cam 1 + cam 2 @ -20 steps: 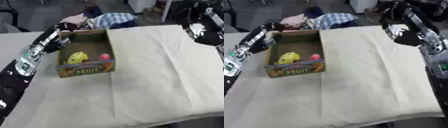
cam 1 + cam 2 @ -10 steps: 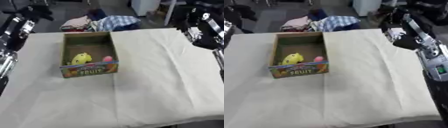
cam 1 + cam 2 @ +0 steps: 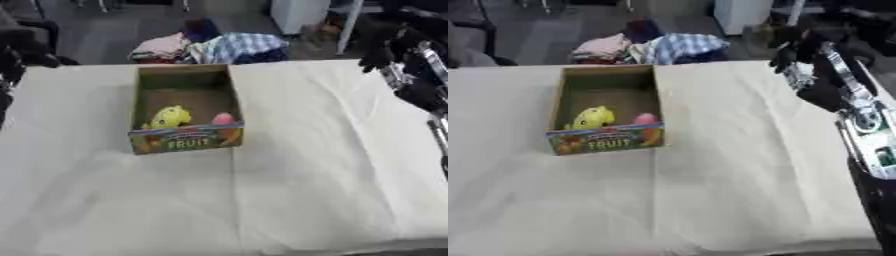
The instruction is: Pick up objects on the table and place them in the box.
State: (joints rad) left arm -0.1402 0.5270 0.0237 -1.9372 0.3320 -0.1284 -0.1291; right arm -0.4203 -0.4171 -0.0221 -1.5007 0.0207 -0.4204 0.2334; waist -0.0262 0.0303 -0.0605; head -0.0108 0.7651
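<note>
Your box [image 3: 184, 114] holds a yellow toy [image 3: 168, 117] and pink ball [image 3: 224, 119]; can't tell if your right hand [image 3: 786, 54] is apart or together.

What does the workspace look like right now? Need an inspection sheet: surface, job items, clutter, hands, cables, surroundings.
Surface: table under a cream cloth, creased.
Job's things: cardboard box marked FRUIT, open top, left of centre. Inside, near its front wall, a yellow object and a pink object. Nothing seen loose on the cloth.
Clutter: nothing seen on the table.
Hands: right hand raised at the far right edge, holding nothing seen; fingers not readable. Left hand: only a dark arm part at the left border; hand not made out.
Cables: nothing seen.
Surroundings: pile of clothes on the floor beyond the far edge; white cabinet behind.
</note>
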